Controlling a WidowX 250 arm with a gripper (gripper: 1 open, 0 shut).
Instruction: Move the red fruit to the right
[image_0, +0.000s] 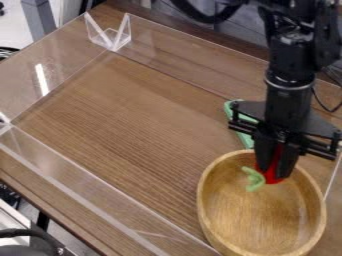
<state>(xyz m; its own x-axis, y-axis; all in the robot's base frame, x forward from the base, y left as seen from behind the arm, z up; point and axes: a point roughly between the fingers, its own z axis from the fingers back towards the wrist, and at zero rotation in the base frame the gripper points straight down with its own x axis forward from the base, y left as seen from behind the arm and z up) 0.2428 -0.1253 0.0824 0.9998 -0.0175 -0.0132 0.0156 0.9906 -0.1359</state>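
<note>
The red fruit (273, 174), a small bright-red toy strawberry with a light green leafy piece (253, 180), hangs between the fingers of my gripper (277, 165). The gripper points straight down and is shut on the fruit. It hovers over the upper part of the round wooden bowl (227, 215) at the lower right of the camera view. The fruit sits just above the bowl's inside; whether it touches the wood I cannot tell.
A flat green block (235, 107) lies on the wooden table just behind the arm. Clear acrylic walls (54, 75) fence the table on the left, back and front, with a clear corner bracket (110, 35) at the far left.
</note>
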